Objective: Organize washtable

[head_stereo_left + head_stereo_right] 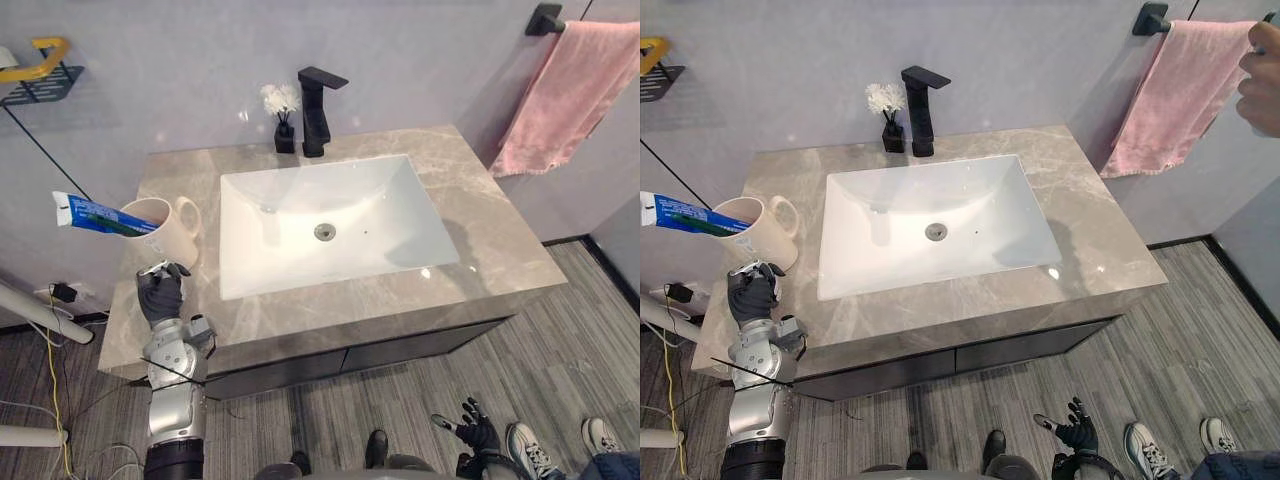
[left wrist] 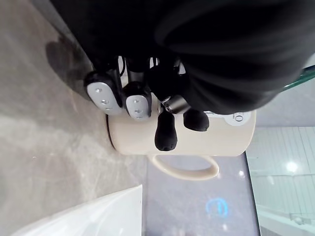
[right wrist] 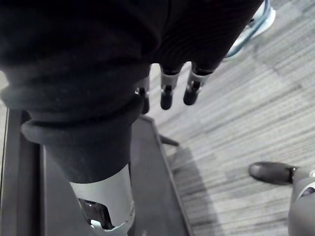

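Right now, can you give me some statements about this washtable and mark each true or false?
1. The toothpaste tube stands in the cream mug. True.
2. The mug sits on the robot's right of the white sink. False: it sits on its left.
3. The pink towel lies in the sink. False: it hangs from the black towel bar.
4. The vase of white flowers stands beside the black faucet. True.
5. The right hand touches the mug. False: it hangs low above the floor; the left hand is by the mug.
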Available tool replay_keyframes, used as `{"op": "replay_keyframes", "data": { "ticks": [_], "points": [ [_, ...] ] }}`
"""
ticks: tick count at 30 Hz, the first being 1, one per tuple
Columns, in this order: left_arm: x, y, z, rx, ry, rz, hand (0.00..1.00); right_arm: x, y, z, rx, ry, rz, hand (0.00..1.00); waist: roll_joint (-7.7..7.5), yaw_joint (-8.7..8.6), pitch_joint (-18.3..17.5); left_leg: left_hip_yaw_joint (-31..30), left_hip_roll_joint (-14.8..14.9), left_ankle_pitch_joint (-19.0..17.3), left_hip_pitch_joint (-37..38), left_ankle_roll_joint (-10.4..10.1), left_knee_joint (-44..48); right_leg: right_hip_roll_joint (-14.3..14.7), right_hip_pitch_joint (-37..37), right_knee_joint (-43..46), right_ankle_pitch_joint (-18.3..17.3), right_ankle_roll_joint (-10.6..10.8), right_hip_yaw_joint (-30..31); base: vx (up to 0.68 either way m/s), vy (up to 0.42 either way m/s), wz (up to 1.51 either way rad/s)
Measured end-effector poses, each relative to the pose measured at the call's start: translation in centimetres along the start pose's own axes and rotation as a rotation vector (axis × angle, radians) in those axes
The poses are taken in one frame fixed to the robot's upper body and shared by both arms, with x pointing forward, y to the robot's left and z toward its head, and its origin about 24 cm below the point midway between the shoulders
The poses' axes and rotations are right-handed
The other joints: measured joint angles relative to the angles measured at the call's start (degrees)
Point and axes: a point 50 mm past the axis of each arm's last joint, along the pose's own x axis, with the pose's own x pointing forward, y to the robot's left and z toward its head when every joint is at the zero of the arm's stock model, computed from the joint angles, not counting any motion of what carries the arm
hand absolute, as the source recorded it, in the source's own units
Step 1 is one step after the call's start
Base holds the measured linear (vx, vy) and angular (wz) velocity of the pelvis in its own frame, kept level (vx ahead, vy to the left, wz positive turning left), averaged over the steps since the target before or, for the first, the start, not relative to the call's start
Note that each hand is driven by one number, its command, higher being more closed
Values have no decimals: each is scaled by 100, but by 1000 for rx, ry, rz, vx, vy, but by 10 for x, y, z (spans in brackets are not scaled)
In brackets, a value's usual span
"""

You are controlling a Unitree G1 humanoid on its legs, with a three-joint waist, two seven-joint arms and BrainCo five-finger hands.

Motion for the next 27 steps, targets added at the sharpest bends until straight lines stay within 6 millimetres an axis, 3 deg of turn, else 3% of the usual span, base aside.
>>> {"op": "replay_keyframes", "data": {
  "ticks": [13, 27],
  "points": [
    [19, -10, 9, -10, -33, -13, 100, 1, -6, 14, -13, -58, -11, 0, 24, -72, 151, 136, 3, -9, -179, -12, 87, 9, -207, 17, 73, -45, 145, -30, -4, -6],
    [25, -2, 11, 28, -41, -8, 100, 0, -14, 18, -9, -76, -36, 0, 23, -78, 160, 211, 38, -10, -219, -12, 95, 49, -277, 19, 91, -64, 216, -8, -4, -3]
  ]
}}
